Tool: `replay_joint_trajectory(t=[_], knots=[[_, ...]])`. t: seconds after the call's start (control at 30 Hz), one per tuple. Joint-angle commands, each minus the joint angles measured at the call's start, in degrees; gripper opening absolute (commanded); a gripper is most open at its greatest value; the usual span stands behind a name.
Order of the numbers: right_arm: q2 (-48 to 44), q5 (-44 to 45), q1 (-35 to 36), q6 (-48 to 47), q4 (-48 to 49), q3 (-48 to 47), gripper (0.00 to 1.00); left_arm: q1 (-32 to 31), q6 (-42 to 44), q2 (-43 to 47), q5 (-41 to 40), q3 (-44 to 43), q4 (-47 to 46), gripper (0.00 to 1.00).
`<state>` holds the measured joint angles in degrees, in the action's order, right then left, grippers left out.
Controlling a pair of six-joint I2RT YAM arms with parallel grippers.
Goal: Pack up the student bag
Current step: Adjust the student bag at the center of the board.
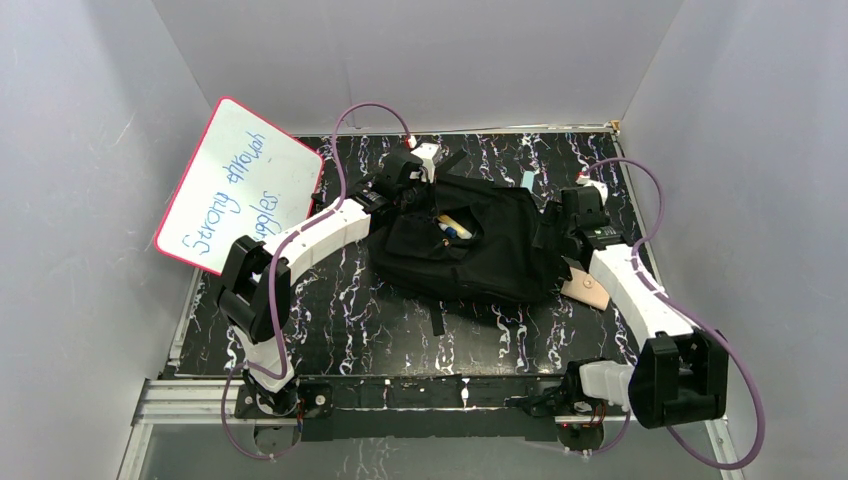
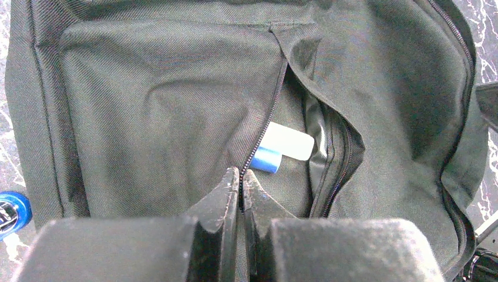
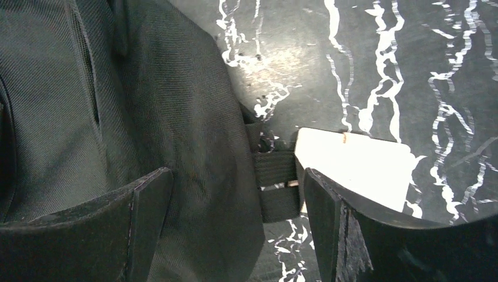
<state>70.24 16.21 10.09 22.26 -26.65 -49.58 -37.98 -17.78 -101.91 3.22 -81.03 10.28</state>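
1. Far left: whiteboard [image 1: 240, 185] leaning on the wall. Not part of the job.
2. Left claw [image 2: 241, 178]: clamped tight on the zipper edge of the front pocket [image 2: 170, 117], a little left of the bag's middle. The zipper track runs right between the fingers. My read: it's holding the pocket mouth open.
3. Student bag [image 1: 500, 255]: lying flat mid-surface [image 1: 400, 320], between the two arms, pocket side up and unzipped.
4. Inside the pocket: a white stick-shaped item [image 2: 290, 142] with a blue-capped one [image 2: 267, 160] touching it. The top view shows a bit of yellow too. Can't tell what any of them are.
5. Right claw [image 3: 235, 205]: jaws wide apart, gripping nothing, low at the bag's right edge. Bag fabric and a black strap [image 3: 276, 185] sit in the gap.
6. Beige card [image 3: 358, 167]: flat on the surface, just beside the strap and right in front of the right finger.
7. Step in hand, as I judge it: loading the pocket. Left holds it open while right lines up the next item, likely the card.
8. Next move: shift the right claw to the right, clear of fabric and strap. The card is thin and flat, so it needs an edge pinch. Snagging the strap is the risk. Left shouldn't let go.
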Motion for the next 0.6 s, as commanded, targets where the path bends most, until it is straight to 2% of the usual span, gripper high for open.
replay_joint_trajectory(t=[0.0, 0.1, 0.2, 0.3, 0.43, 0.57], knots=[[-5.65, 7.29, -0.18, -0.42, -2.08, -3.87, 0.9, 0.63, 0.2, 1.61, 0.15, -0.26, -0.08, 0.0], [-10.01, 5.99, -0.11, -1.39, -0.99, -5.19, 0.91, 0.61, 0.29, 1.58, 0.19, -0.3, -0.07, 0.0], [-11.98, -3.08, -0.16, -2.78, 2.78, -4.22, 0.9, 0.65, 0.27, 1.3, 0.16, -0.35, -0.05, 0.0], [-9.01, -10.09, -0.13, -3.92, 5.13, -2.63, 0.9, 0.66, 0.29, 1.19, 0.33, -0.28, -0.01, 0.0], [-1.7, -8.01, -0.15, -3.09, 1.81, -3.37, 0.9, 0.68, 0.46, 1.27, 0.04, -0.19, -0.05, 0.0], [1.5, -7.28, -0.13, -3.54, 2.73, -2.61, 0.87, 0.62, 0.47, 1.21, 0.24, -0.23, 0.0, 0.0]])
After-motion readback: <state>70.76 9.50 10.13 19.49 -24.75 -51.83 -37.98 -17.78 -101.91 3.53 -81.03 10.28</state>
